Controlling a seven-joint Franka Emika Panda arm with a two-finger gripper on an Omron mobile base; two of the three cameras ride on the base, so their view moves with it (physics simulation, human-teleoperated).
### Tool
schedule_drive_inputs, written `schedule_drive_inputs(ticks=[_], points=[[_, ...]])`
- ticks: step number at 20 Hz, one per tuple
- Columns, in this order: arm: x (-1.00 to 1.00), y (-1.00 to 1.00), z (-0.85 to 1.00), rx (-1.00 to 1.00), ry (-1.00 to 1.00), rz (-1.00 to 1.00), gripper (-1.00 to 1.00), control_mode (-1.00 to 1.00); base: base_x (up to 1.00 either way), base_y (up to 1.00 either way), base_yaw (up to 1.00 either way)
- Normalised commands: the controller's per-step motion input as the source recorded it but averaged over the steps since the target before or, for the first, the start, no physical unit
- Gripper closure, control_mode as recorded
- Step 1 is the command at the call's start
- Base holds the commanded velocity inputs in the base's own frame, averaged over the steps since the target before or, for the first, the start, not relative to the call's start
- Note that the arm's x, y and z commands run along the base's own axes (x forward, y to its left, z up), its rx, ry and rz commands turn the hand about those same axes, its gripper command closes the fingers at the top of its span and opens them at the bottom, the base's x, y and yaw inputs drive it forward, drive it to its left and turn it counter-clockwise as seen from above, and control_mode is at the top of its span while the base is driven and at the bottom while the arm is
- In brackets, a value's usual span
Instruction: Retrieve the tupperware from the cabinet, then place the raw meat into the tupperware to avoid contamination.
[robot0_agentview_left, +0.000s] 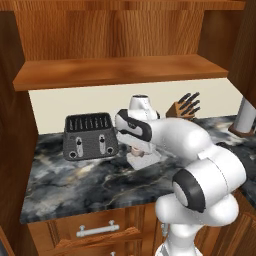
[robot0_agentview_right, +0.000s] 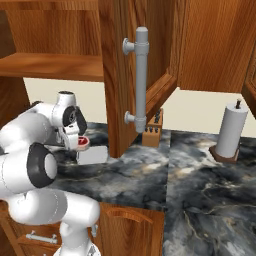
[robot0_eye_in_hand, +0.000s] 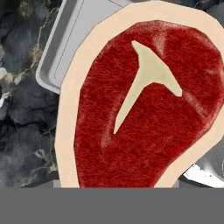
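Raw meat (robot0_eye_in_hand: 144, 105): carried in the closed end effector (robot0_agentview_right: 81, 143), hanging directly above the tupperware (robot0_eye_in_hand: 74, 39) on the tabletop (robot0_agentview_left: 90, 180), bone mark running diagonally, container's visible corner lying up-left of the steak in the hand view, so release calls for descent.

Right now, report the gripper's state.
Gripper: shut on the raw meat, held above the tupperware.

No readable text, label, brand, number or sign shows anywhere.
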Motion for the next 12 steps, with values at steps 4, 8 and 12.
schedule_drive_inputs(ticks=[4, 8, 12], points=[[0.2, -0.01, 0.0, 0.0, 0.0, 0.0, 1.0, -1.0, 0.0, 0.0, 0.0], [0.19, -0.05, -0.06, 0.0, 0.01, -0.01, 1.0, -1.0, 0.0, 0.0, 0.0], [0.16, -0.08, -0.21, 0.0, 0.04, -0.02, 1.0, -1.0, 0.0, 0.0, 0.0]])
